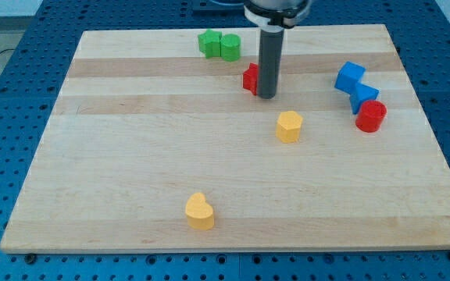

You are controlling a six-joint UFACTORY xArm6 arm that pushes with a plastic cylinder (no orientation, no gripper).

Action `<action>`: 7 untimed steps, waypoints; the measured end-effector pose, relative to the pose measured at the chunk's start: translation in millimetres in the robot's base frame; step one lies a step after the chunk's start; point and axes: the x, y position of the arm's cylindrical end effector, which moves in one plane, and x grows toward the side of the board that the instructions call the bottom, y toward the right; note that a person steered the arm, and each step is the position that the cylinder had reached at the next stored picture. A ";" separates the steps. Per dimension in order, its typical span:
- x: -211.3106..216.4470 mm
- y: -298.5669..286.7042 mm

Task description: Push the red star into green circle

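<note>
The red star (250,78) lies near the top middle of the board, partly hidden behind my rod. My tip (266,96) rests on the board right beside it, at its lower right, touching or nearly touching it. The green circle (230,46) stands above and to the left of the red star, near the board's top edge. A second green block (208,42), of unclear shape, touches the circle on its left.
A yellow block (289,126) lies below and right of my tip. A yellow heart-like block (199,211) lies near the bottom. Two blue blocks (350,76) (363,97) and a red cylinder (371,115) sit at the right. The wooden board (131,156) lies on a blue pegboard.
</note>
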 end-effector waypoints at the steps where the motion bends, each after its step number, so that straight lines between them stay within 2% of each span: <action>1: -2.9 -15.8; 3: -28.7 -13.5; 5: -17.4 -61.8; 7: -41.6 5.1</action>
